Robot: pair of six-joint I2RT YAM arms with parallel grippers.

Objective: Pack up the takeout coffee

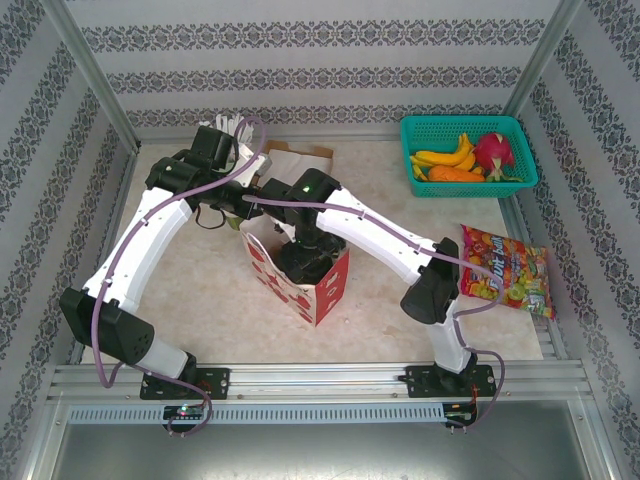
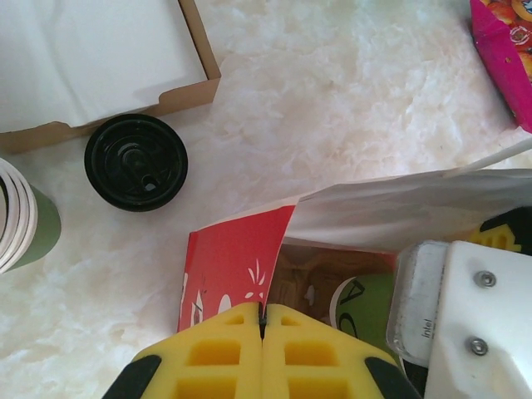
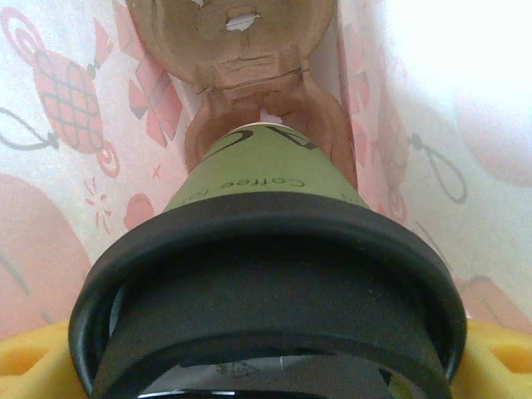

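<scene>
Bag mouth blocked, desk open in front
The right end effector (image 1: 298, 265) and its olive-green cup (image 3: 266, 179) fill the paper bag (image 1: 325, 290); a loose black lid, cardboard box (image 2: 195, 50) and cup stack (image 2: 12, 216) crowd the left rear; the near desk (image 1: 250, 335) is bare

You can read "Coffee" in dark letters on the side of the olive-green paper cup (image 3: 258, 176) in the right wrist view; the word after it is cut off. In the left wrist view, "intel" stands on the white camera housing (image 2: 426, 309). The candy bag (image 1: 508, 268) shows "Fruit"; its second word is too small to read.
</scene>
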